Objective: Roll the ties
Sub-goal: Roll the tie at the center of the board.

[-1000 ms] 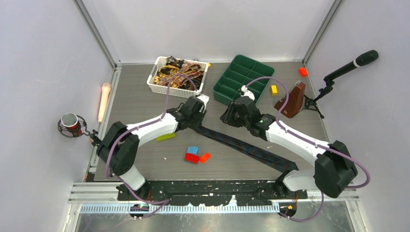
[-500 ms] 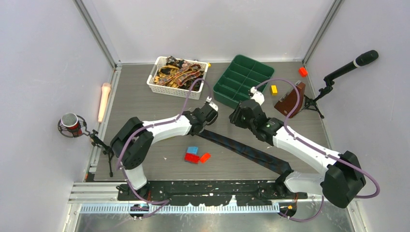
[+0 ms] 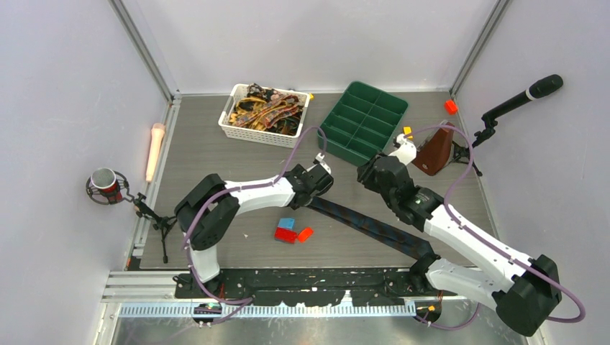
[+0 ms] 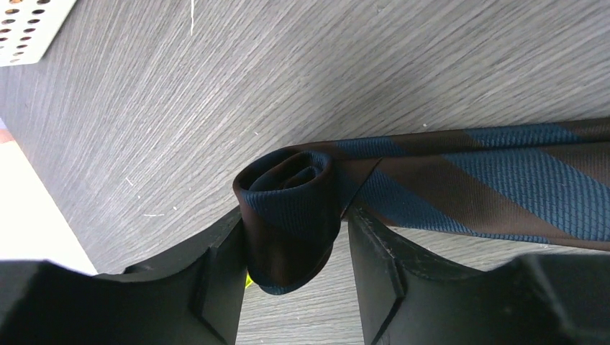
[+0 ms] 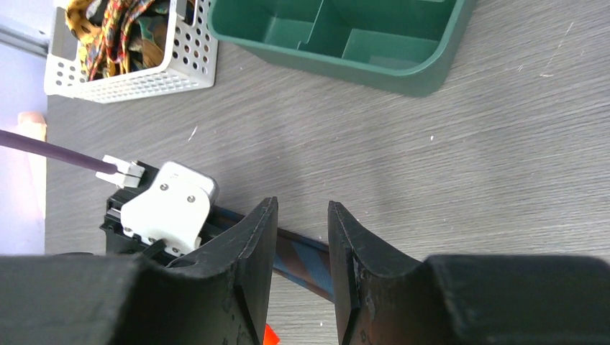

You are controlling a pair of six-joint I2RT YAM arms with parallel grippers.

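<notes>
A: Since the left gripper (image 4: 295, 237) eased its jaws apart over the last second, the rolled end (image 4: 288, 208) of the navy-and-brown striped tie (image 3: 374, 228) now sits between them with a gap on one side. It's straddled, not pinched.
B: Position?
A: Both arms have shifted right along the bench (image 3: 216, 151). The roll has travelled up the tie, so the flat length is shorter. I read it as a regrip mid-roll, with a good part left to wind.
B: Right gripper (image 5: 302, 237)?
A: Jaws partly apart, nothing in them, hovering above bare table near the green tray's front corner.
B: Blind spots?
A: Top view: the roll is under the left gripper, and the tie's far end runs beneath the right arm (can't see the tip). Wrist view crops the roll's underside, so tightness is unclear. The other ties stay heaped in the white basket (image 3: 265, 115), count unreadable.
</notes>
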